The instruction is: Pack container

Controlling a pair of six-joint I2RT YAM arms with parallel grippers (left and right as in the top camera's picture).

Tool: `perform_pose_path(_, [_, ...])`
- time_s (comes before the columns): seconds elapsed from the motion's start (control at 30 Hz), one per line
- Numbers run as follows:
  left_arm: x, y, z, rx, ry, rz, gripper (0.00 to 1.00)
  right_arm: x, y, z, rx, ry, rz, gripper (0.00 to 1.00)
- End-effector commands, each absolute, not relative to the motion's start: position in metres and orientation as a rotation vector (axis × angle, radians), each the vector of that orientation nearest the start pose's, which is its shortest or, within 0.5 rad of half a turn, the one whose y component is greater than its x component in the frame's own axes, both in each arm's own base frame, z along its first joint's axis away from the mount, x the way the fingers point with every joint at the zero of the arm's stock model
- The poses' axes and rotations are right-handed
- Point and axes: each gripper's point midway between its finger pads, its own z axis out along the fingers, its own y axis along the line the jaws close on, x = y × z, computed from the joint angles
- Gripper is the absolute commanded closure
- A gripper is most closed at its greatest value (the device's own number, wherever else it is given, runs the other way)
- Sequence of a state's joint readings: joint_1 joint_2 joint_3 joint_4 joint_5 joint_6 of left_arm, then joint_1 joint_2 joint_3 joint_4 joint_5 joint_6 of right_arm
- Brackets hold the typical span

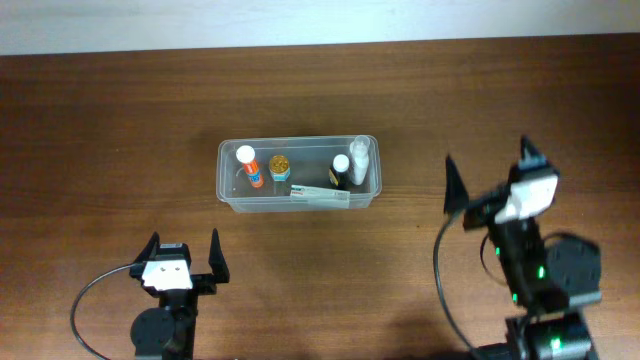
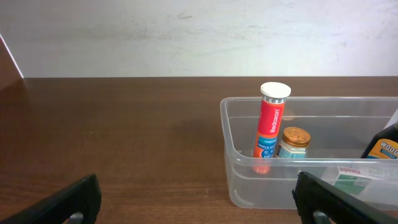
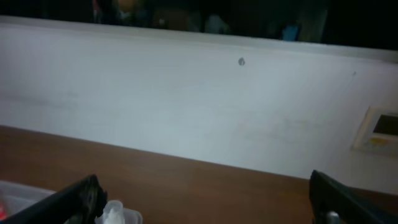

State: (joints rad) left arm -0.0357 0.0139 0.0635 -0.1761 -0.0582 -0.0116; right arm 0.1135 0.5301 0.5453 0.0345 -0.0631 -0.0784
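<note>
My left gripper is spread wide and holds nothing, on the near side of the container. My right gripper is just as wide and empty, off to the container's right and well apart from it. The container sits mid-table — inside stand an orange tube, a gold-lidded jar, a dark bottle and a clear bottle, with a flat box along the front wall.

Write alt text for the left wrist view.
A clear plastic rectangular tub on a dark wooden table holds an upright orange tube with a white cap and a gold-lidded jar. The jaws of the left gripper stand open below.
</note>
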Motion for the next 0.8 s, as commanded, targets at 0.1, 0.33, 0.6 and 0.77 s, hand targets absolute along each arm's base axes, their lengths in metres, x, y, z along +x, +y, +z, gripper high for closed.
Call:
perform_pose_path(0.1, [0.242, 0.001, 0.155, -0.016, 1.698, 0.012, 0.01, 0.245, 0.05, 0.265, -0.248, 1.468, 0.131, 0.02])
perform_pose_path(0.33, [0.242, 0.001, 0.155, -0.017, 1.698, 0.013, 0.01, 0.24, 0.053, 0.226, -0.263, 1.484, 0.146, 0.02])
perform_pose_path(0.6, [0.242, 0.001, 0.155, -0.017, 1.698, 0.013, 0.01, 0.241, 0.054, 0.2, -0.267, 1.513, 0.151, 0.02])
perform_pose_path(0.77, [0.242, 0.001, 0.155, -0.017, 1.698, 0.013, 0.01, 0.242, 0.054, 0.169, -0.27, 1.577, 0.156, 0.02])
